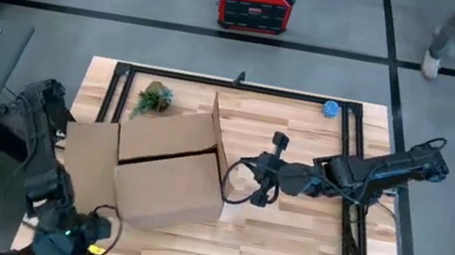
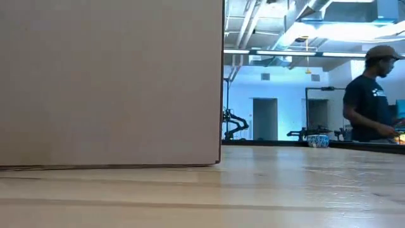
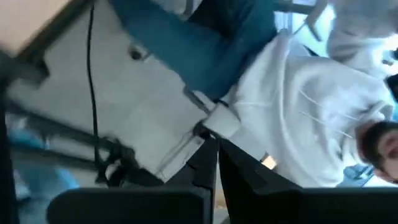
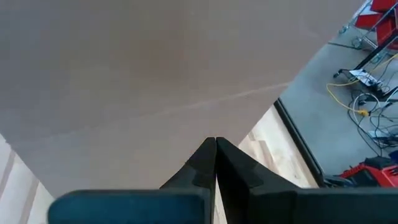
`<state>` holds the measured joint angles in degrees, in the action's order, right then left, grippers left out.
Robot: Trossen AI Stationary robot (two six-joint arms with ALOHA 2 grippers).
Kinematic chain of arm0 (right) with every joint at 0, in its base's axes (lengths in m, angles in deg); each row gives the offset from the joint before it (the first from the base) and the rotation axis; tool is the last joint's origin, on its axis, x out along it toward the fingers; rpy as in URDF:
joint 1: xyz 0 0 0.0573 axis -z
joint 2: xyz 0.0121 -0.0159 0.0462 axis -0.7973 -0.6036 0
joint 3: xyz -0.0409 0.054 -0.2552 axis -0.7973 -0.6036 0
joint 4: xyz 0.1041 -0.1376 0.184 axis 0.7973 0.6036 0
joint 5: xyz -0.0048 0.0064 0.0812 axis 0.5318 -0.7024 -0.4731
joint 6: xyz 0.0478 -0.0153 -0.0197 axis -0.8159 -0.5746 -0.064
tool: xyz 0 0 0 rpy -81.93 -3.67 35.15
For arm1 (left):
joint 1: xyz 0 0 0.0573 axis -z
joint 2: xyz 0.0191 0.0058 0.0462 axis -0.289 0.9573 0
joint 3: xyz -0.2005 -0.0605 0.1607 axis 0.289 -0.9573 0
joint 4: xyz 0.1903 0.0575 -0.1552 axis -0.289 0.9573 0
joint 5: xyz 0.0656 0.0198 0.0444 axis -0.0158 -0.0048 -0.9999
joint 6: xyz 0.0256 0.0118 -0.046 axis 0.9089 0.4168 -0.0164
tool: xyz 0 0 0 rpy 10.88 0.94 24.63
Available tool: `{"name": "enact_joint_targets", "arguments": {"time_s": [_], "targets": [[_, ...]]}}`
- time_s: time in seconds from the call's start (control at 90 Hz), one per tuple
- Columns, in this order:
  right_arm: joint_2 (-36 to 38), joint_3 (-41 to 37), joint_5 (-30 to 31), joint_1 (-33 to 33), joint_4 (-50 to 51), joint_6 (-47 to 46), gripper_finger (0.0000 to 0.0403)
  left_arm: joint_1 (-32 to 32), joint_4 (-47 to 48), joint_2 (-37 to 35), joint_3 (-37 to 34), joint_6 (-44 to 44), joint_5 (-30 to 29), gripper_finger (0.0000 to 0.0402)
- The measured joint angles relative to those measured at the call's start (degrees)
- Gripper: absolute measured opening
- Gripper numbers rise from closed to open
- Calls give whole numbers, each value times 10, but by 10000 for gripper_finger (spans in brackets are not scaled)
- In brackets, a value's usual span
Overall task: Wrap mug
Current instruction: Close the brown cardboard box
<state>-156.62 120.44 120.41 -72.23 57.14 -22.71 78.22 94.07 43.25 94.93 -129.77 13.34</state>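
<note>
looking down on the table (image 1: 281, 250), no mug shows in any view; if one is here it must sit inside or behind the cardboard box (image 1: 168, 169), so i cannot say where it is. what fills the middle of the table is that box, flaps partly up, one flap (image 1: 218, 135) standing on its right edge and another lying out flat to its left. the right gripper (image 1: 257, 184) reaches in from the right and sits just beside the box's right side, near that standing flap; in the right wrist view its fingers (image 4: 214, 165) are pressed together with nothing between them, the brown cardboard close ahead. the left gripper (image 3: 217, 168) is parked off the near-left corner of the table, fingers closed and empty too, its camera pointed at a person in a white top (image 3: 311, 106).

the cardboard looks light and stiff enough to hold a crease but easy to buckle, and the whole box would likely slide on the smooth wood if pushed from one side. i'd judge a flap edge the best place to pinch. a small green plant (image 1: 153, 98) sits behind the box, a blue object (image 1: 331, 109) at the far right edge
</note>
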Motion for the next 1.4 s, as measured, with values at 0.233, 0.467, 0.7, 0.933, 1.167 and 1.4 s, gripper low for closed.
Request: {"name": "enact_joint_targets", "arguments": {"time_s": [0.233,0.467,0.7,0.933,1.167,1.4], "targets": [[0,0,-2,0,7,0,0,55,126,29,-5,-81,119,0],[0,0,-3,0,11,0,0,69,245,77,-5,31,121,0],[-2,0,-3,0,11,0,0,46,310,127,21,143,32,0],[-2,0,15,-10,12,12,0,13,387,148,36,231,-101,0],[10,0,84,-56,28,26,0,-32,431,163,36,326,-268,0],[36,0,90,-96,30,23,0,-97,364,169,36,478,-372,0]]}}
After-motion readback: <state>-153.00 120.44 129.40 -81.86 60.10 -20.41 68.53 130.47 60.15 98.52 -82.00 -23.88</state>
